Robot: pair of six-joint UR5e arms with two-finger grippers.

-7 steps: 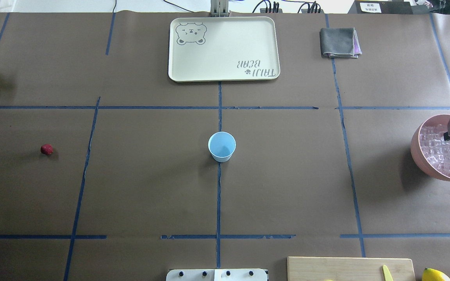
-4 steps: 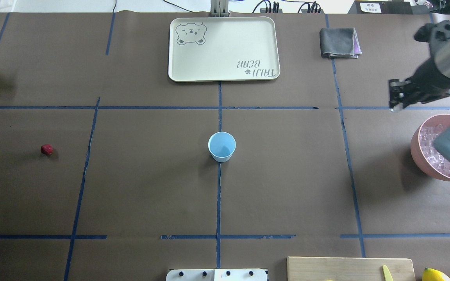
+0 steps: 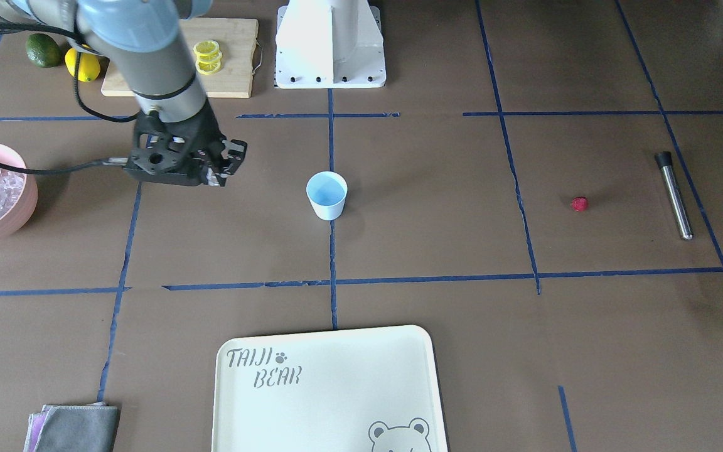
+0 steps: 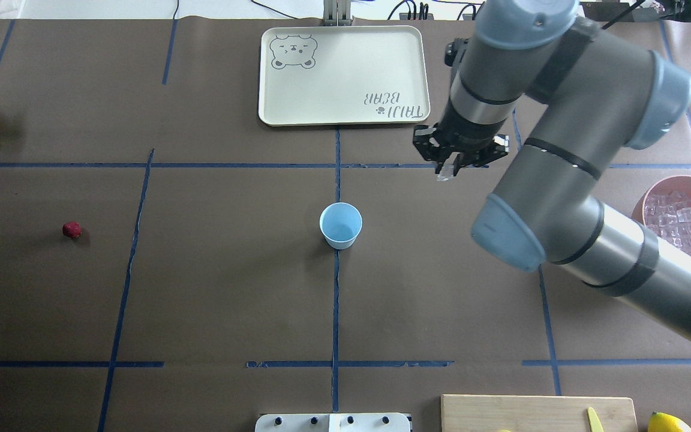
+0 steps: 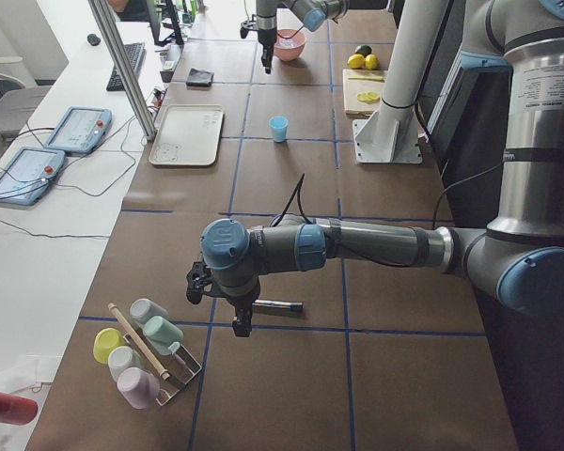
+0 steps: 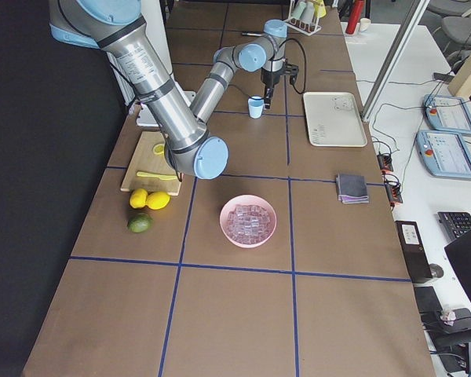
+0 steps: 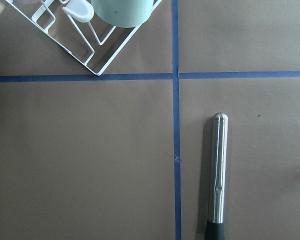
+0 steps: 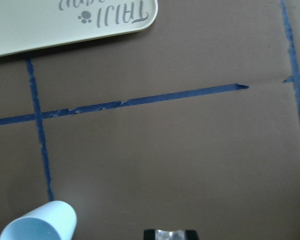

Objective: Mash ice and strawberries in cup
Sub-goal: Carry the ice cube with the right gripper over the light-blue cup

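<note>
Ice [image 8: 170, 233], one clear cube, is clamped in the right gripper [image 4: 452, 170] aloft between the cup [image 4: 341, 225] and the pink bowl [image 3: 26, 204], likely bound for the empty-looking cup. The strawberry [image 4: 72, 230] lies well off on the cup's opposite side, and beyond it the left gripper [image 5: 237, 327] hangs over a steel muddler [image 7: 219, 170], its fingers impossible to judge. Brown paper taped in blue squares covers the table [image 4: 201, 288]; a desk [image 5: 66, 141] runs alongside.

long work table, brown paper, blue tape grid
table [image 4: 201, 288] papered brown all over, blue tape [image 4: 335, 300] marking it into large squares; light even and soft, shadows faint. white desk [image 5: 38, 244] runs along the operators' side, carrying two teach pendants [image 5: 78, 129], a keyboard [image 6: 458, 225], loose cables; slanted metal post [image 5: 110, 38] at its edge; grey office chair [image 5: 2, 99] beyond.
</note>
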